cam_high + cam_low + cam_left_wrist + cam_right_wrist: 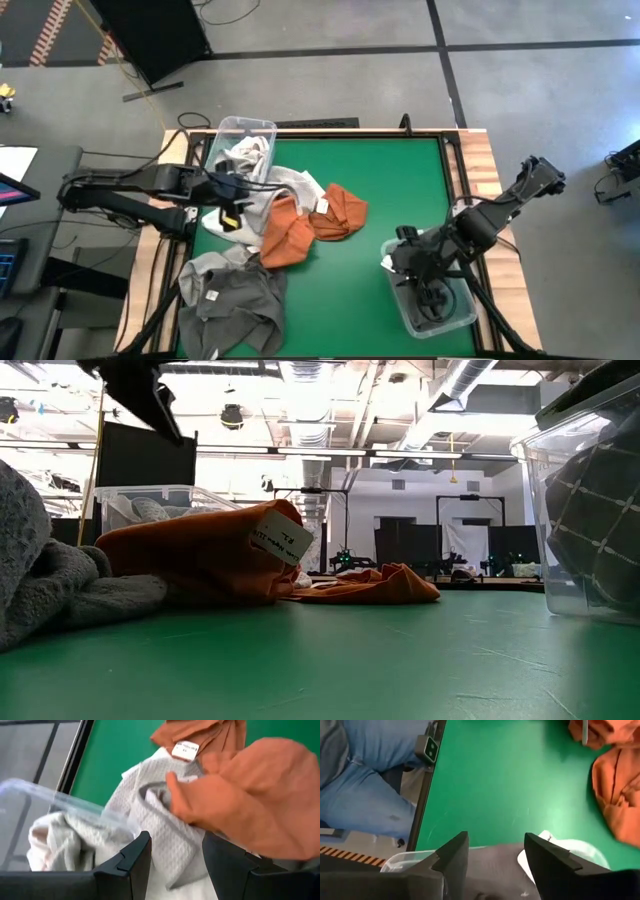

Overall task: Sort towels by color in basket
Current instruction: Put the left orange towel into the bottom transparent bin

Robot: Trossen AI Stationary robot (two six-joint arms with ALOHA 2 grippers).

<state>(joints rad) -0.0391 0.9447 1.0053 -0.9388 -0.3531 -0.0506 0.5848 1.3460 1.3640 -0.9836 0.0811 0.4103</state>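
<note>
My left gripper (238,202) (175,870) stands open above a pale grey waffle towel (165,830) that drapes out of the clear bin (240,135) at the far left onto the table. Two rust orange towels (285,235) (340,210) lie crumpled beside it at mid-table. Dark grey towels (230,300) are heaped at the near left. My right gripper (402,258) (495,865) hangs open over a second clear bin (432,300) at the near right, which holds a dark towel with light grid lines (600,520).
The green mat (390,190) is bare between the orange towels and the right bin. More pale cloth (60,840) sits inside the left bin. A person's legs in blue jeans (370,780) stand beyond the table's edge. A wooden rim (490,180) frames the mat.
</note>
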